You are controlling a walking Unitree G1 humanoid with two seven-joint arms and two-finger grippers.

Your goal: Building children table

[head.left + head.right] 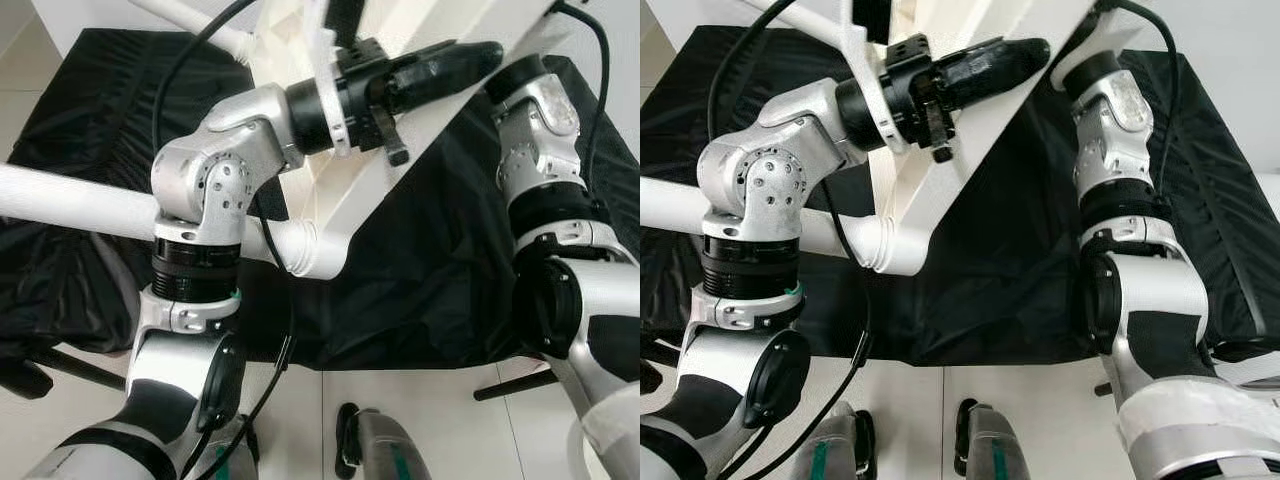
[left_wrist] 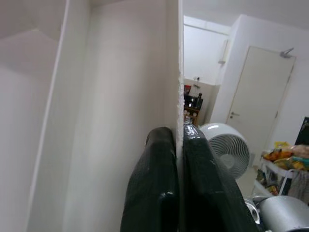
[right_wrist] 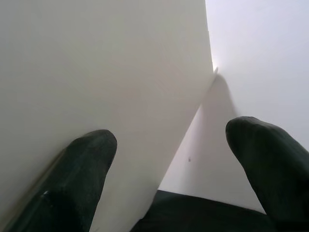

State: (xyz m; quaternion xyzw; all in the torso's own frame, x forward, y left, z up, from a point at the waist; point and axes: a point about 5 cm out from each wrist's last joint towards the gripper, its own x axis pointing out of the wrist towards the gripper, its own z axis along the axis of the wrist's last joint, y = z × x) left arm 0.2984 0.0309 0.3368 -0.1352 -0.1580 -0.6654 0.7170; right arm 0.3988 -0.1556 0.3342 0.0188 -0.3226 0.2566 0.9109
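**White tabletop held tilted over a black-draped surface**

Nearest the camera, the robot's own feet (image 1: 985, 440) stand on a pale tiled floor (image 1: 420, 410), each with a green stripe; no lettering on them can be read.

Just beyond, a black cloth (image 1: 1020, 270) covers the low surface in front of the robot; what lies under the cloth is hidden. A thin dark leg (image 1: 515, 385) sticks out from under its near edge.

Above the cloth, a white table leg (image 1: 70, 200), a round tube, runs in from the left and meets a ribbed white socket (image 1: 310, 250) on the underside of the white tabletop (image 1: 440, 100). The tabletop hangs tilted, well above the cloth. A second white leg (image 1: 195, 20) angles away at the far side.

The left pincer (image 1: 470, 58) reaches across from the left, its two black fingers (image 2: 154, 188) closed tight on the tabletop's thin edge, one on each face. The left wrist view looks along that edge to a room with a white fan (image 2: 224, 147) and a pale door (image 2: 258, 96).

The right arm rises at the right side. The right pincer (image 3: 174, 164) is spread wide, with the white panel lying between its fingertips (image 3: 91, 154); whether they touch it cannot be told.

No brand marks or writing are legible anywhere.
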